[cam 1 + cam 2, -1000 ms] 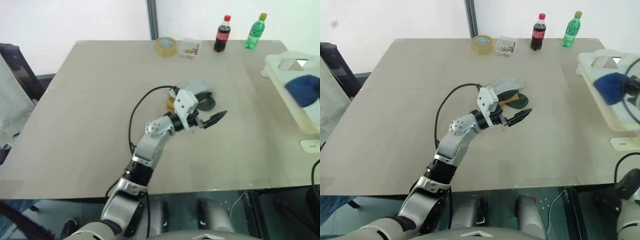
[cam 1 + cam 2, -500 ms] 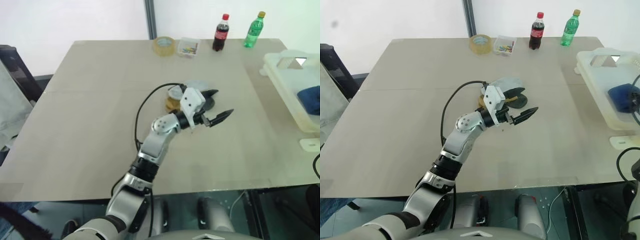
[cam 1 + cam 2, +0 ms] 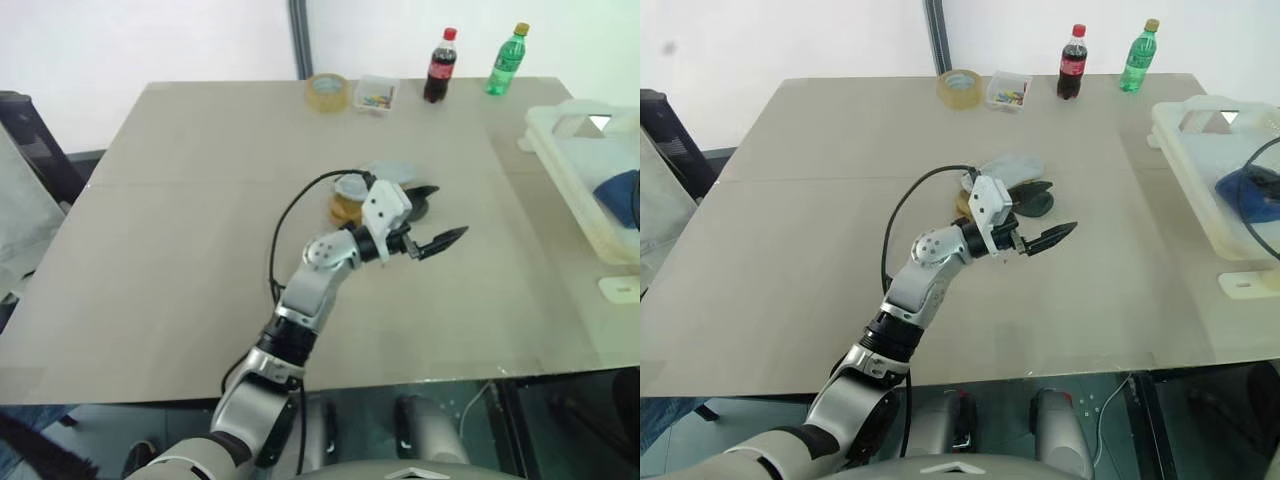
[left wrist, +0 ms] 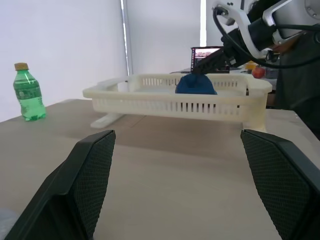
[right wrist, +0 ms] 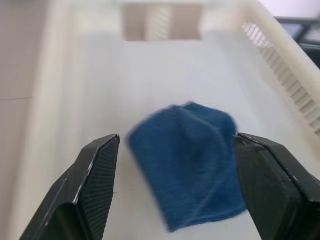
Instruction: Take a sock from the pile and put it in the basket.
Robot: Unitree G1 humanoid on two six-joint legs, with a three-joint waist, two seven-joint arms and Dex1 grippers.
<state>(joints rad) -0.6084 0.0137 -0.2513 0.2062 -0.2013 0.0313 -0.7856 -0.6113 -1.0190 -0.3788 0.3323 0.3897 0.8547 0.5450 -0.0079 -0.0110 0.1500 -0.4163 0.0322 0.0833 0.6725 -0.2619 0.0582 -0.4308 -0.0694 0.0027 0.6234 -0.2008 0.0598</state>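
**Blue sock lies in the basket, both hands spread**

A broad tan surface (image 3: 200, 250) takes up most of the scene, set before a pale wall with a dark upright post behind its far edge. The near edge runs straight across above the floor, and the left and near parts of the surface are bare, giving wide open room around the left arm.

The basket (image 3: 560, 160), cream-white with slotted walls, sits at the right edge of the surface and reaches past the side of the head views. A blue sock (image 5: 192, 155) lies loose on its floor, touching neither finger of the right hand (image 5: 175, 185), which hangs over it with fingers spread wide apart.

Near the middle of the surface rests the pile (image 3: 1015, 185) of socks: a pale grey-blue one on top, a dark one and a mustard one beneath. The left hand (image 3: 440, 241) is just on the near side of the pile, pointing right toward the basket, fingers spread and holding nothing.

Along the far edge stand a roll of tape (image 3: 329, 92), a small clear box (image 3: 376, 95), a cola bottle (image 3: 438, 67) and a green bottle (image 3: 507, 62), well apart from the pile, with clear surface between.
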